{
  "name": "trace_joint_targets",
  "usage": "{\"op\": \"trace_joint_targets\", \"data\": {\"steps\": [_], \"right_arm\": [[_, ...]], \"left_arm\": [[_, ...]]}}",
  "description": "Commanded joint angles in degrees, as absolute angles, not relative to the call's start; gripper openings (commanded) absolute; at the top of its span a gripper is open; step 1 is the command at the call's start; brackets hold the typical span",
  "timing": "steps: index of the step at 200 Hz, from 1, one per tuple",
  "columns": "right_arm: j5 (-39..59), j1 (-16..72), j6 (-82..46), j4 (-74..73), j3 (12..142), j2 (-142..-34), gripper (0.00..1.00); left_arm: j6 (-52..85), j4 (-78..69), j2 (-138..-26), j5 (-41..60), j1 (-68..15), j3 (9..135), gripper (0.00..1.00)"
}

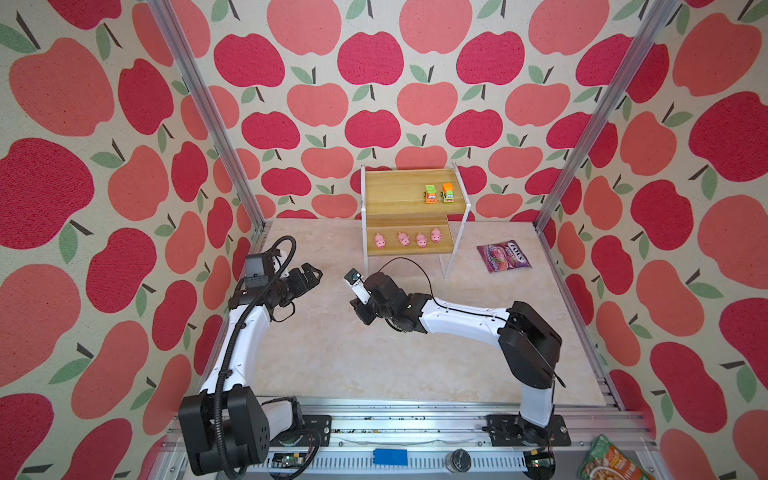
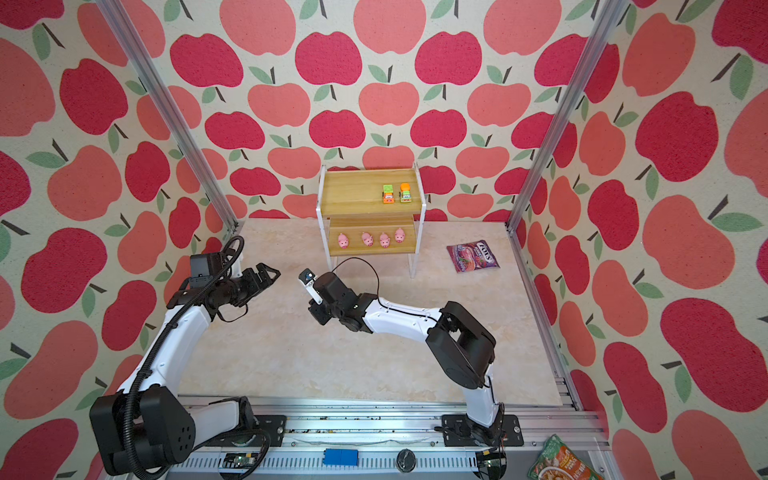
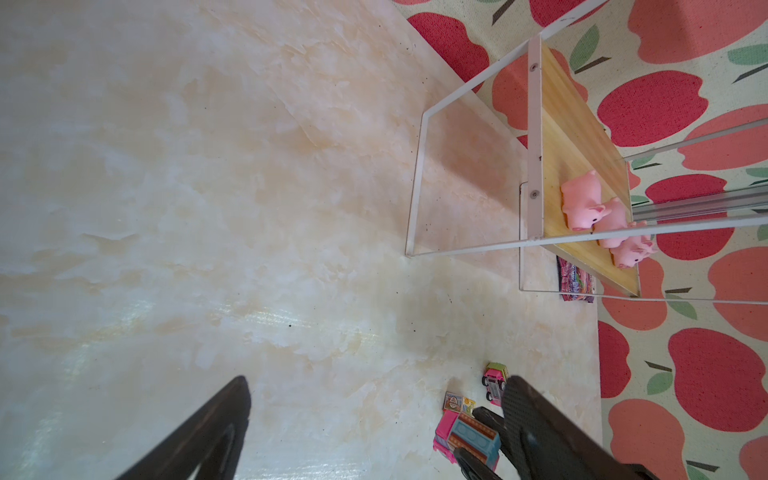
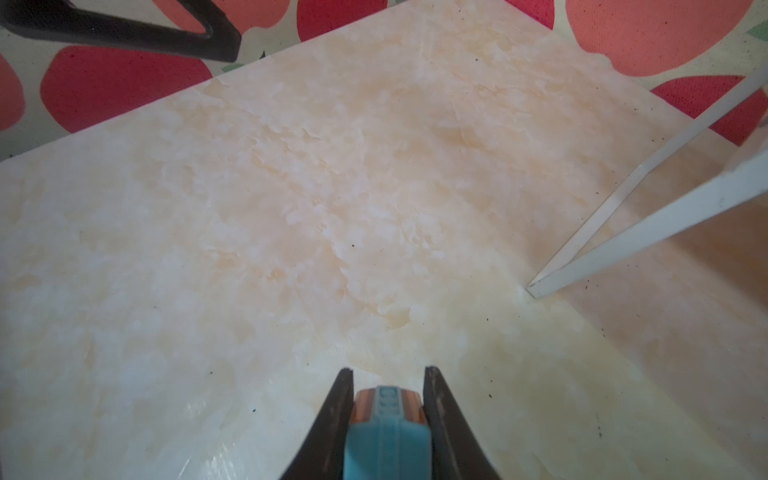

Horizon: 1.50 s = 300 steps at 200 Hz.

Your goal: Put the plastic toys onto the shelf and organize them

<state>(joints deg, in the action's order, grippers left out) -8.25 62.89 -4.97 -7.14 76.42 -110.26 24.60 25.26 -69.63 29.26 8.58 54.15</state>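
The right pincer [image 4: 388, 372] is clenching a teal-topped car [image 4: 386, 436] across its sides, low over the bench [image 4: 291, 208] in front of the shelf [image 1: 399, 187]. The grip is looking square. I am judging a straight lift before any swing as the safe move, because a pink car [image 3: 494, 380] is sitting just beside the held one and a sideways drag is risking a knock. Two cars [image 1: 431, 194] are standing at the right end of the top board. Setting this one beside them, on their left with wheels flat and nose the same way, is making for a tidy row. Coming in from above is avoiding the four pigs [image 1: 407, 240] lining the lower board. The left pincer [image 1: 311, 274] is hanging released, holding nothing, well apart from the shelf.

In both top views the right wrist is covering its pincer and the car. The right wrist view is cutting the car off at the edge. A small patterned piece [image 3: 457, 402] is lying against it, and I cannot tell whether that is another toy. Nor am I able to tell whether the wheels are off the bench.
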Motion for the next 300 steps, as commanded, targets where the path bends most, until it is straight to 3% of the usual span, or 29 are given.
{"op": "trace_joint_targets", "data": {"steps": [1, 46, 103, 236, 270, 300], "right_arm": [[-10.38, 63.48, -6.12, -27.93, 71.41, -112.04, 0.18], [-16.87, 65.78, -4.92, -49.31, 66.86, -119.01, 0.2], [-21.87, 69.48, -2.29, -55.43, 66.96, -125.0, 0.22], [-19.01, 71.19, -3.78, -58.95, 59.23, -128.31, 0.3], [-18.86, 71.19, -3.78, -59.24, 57.54, -127.42, 0.38], [-18.64, 71.19, -3.37, -58.05, 56.12, -125.04, 0.5]], "left_arm": [[25.26, 22.66, -68.49, 30.5, 8.87, 52.99, 0.96], [25.49, 21.83, -67.48, 30.03, 8.11, 52.06, 0.95], [25.21, 21.78, -66.45, 28.74, 7.27, 51.84, 0.95], [25.16, 21.26, -65.42, 27.69, 7.01, 51.6, 0.95], [25.14, 21.24, -65.57, 27.62, 7.03, 51.68, 0.94], [24.96, 21.42, -65.65, 27.41, 7.1, 51.62, 0.95]]}}
